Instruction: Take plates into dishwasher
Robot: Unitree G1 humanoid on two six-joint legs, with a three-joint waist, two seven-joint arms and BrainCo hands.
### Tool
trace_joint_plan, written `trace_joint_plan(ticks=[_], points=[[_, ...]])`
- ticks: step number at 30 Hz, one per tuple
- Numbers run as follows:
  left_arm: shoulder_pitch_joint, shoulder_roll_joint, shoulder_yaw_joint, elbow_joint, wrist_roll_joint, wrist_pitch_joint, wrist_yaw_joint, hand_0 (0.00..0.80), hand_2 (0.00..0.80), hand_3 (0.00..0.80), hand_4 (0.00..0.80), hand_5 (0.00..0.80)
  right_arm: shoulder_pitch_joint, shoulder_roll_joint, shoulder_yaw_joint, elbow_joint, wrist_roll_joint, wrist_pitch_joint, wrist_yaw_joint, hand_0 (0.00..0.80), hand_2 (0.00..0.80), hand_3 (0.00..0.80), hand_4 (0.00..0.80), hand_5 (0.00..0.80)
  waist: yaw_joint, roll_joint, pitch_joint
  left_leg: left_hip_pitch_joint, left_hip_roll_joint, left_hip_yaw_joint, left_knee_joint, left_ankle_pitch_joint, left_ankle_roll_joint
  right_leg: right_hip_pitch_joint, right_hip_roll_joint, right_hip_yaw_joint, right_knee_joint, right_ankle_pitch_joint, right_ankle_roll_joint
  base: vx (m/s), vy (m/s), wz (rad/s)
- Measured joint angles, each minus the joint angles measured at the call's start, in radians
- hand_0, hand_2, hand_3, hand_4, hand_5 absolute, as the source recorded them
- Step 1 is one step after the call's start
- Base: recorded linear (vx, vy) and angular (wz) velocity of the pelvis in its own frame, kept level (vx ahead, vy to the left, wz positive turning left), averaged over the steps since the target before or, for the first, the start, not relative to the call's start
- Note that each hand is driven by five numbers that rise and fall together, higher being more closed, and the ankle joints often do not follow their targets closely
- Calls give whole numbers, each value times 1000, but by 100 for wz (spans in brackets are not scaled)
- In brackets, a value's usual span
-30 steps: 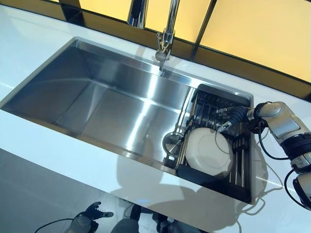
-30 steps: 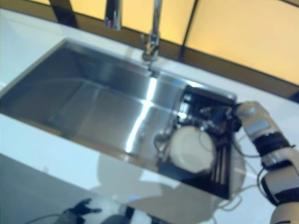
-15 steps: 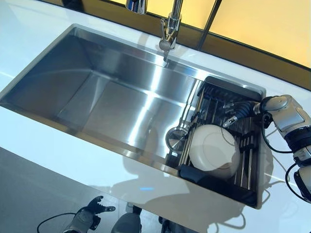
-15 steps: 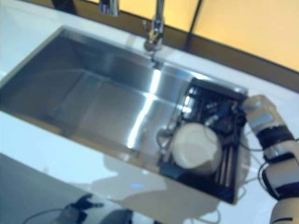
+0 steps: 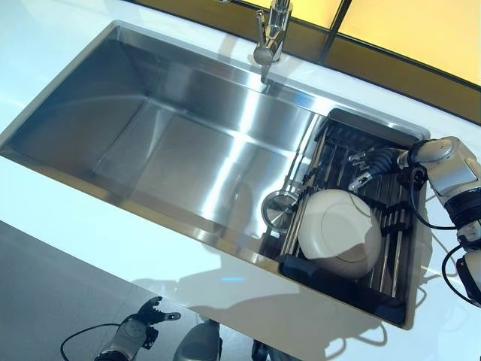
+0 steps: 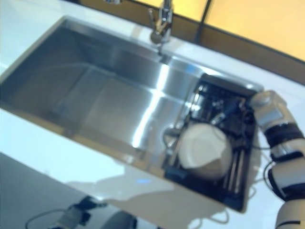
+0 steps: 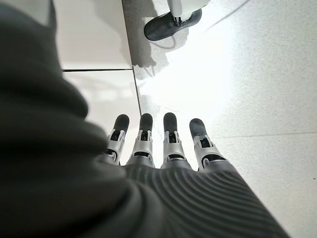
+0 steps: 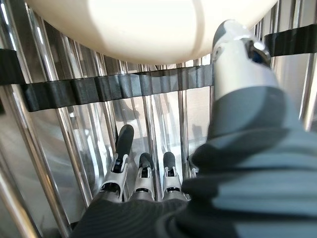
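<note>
The left robot hand (image 5: 143,329) hangs low by the floor, fingers relaxed; the right robot hand (image 5: 370,164) reaches over the rack (image 5: 391,259) in the sink (image 5: 150,143), fingers straight, the white plate (image 5: 340,233) lying just before its fingertips, faucet (image 5: 270,34) beyond

The right hand (image 5: 370,167) was held at three o'clock, fingers straight; the left hand (image 5: 143,326) hung relaxed at seven o'clock.
</note>
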Motion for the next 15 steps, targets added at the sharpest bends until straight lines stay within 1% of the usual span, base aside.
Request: trace_joint_plan(ticks=[8,15], points=[[-4,0,0,-10,0,1,0,0,0,0,0,0,-13,0,-2,8,-41,-1,57,0,0,0,0,0,2,0,0,0,0,1,-1,0,0,0,0,-1,0,0,0,0,0,0],[-16,0,0,-11,0,1,0,0,0,0,0,0,-22,3,-2,44,-74,-33,86,0,0,0,0,0,6,0,0,2,1,1,1,1,1,8,0,-1,-2,0,0,-4,3,2]])
